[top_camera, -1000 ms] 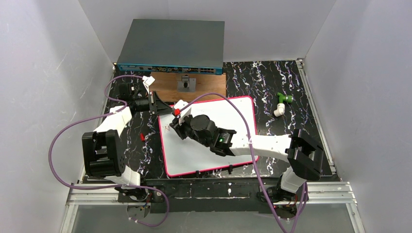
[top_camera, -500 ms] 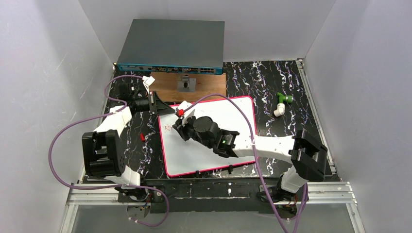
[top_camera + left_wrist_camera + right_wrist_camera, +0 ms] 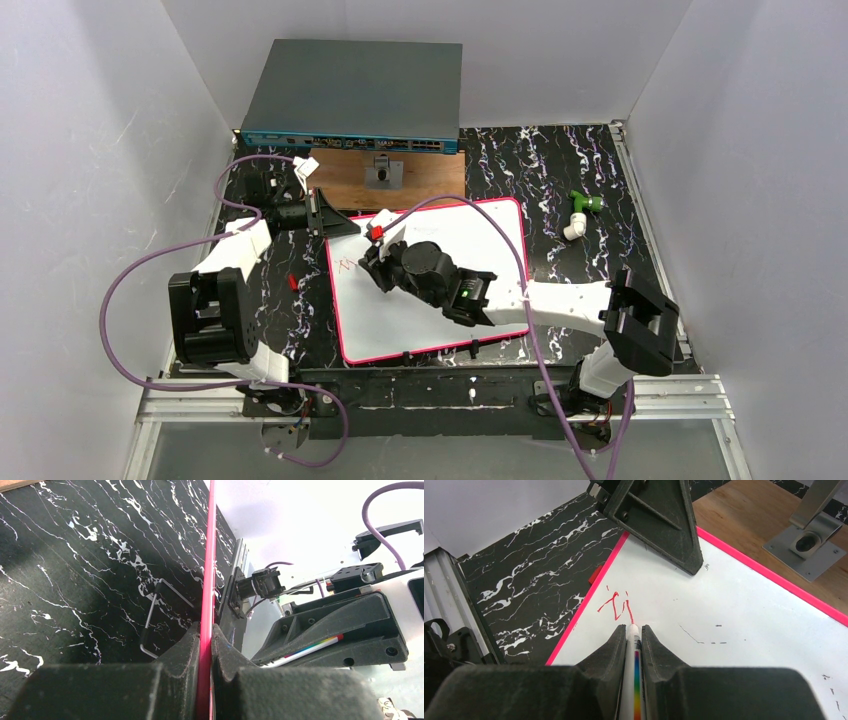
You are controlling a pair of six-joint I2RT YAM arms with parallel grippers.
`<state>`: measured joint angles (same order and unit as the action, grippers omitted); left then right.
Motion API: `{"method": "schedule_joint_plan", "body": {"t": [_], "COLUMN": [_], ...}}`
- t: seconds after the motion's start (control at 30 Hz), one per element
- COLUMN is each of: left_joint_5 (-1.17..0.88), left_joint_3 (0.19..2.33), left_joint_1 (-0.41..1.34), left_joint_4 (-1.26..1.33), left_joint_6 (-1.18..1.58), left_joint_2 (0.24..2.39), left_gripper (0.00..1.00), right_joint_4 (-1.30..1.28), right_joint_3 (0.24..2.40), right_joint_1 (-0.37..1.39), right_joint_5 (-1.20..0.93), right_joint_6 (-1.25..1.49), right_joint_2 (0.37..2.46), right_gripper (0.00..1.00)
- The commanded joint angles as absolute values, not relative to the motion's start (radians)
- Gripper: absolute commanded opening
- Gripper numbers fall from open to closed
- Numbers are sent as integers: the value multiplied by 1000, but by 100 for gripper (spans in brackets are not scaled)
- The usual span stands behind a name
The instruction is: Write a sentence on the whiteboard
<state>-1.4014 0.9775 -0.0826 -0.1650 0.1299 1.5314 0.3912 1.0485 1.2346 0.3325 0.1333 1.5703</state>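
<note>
The whiteboard (image 3: 390,325) is held tilted up off the bench (image 3: 560,170), slightly turned, with its far edge just beside a brown wooden board (image 3: 430,178); whether the two touch cannot be told. Its far-left corner is pinched on the pink rim by the left gripper (image 3: 205,630), whose jaws are pressed together on the edge. A marker (image 3: 634,665) is clamped nearly level in the right gripper (image 3: 633,630), and its tip is set against the white surface near the left rim. The sentence (image 3: 616,605) is made up of only a few red strokes there, which cannot be read as a word. Bare white surface is left to the right of the strokes and toward the near edge. A small red piece (image 3: 291,282) is seen on the bench just outside the left rim. A green and white fitting (image 3: 580,212) is kept apart from the right edge. In the top view the board's middle is covered by the right arm. In the left wrist view the board is seen edge-on and its face is washed out.
</note>
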Motion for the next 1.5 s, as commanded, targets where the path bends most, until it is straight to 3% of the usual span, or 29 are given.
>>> {"method": "schedule_joint_plan", "body": {"t": [0.0, 0.27, 0.47, 0.73, 0.97, 1.47], "left_joint_5": [-1345, -1342, -1336, -1261, -1236, -1216], "left_joint_3": [998, 1001, 1002, 986, 966, 952], "left_joint_1": [-61, -62, -62, -56, -55, -56], "left_joint_4": [-191, -202, -204, -172, -122, -111], "left_joint_6": [66, 59, 58, 88, 121, 123], "left_joint_2": [1489, 1487, 1484, 1453, 1422, 1417], "left_gripper": [0, 0, 0, 0, 0, 0], "right_joint_4": [368, 359, 251, 190, 212, 114], "right_joint_3": [1022, 1029, 1179, 1018, 914, 928], "right_joint_1": [1236, 1249, 1294, 1300, 1156, 1112], "right_joint_5": [367, 357, 281, 547, 247, 287], "right_joint_6": [139, 112, 45, 186, 340, 294], "right_joint_2": [1541, 1517, 1390, 1209, 1083, 1085], "right_gripper": [1, 1, 1, 1, 1, 1]}}
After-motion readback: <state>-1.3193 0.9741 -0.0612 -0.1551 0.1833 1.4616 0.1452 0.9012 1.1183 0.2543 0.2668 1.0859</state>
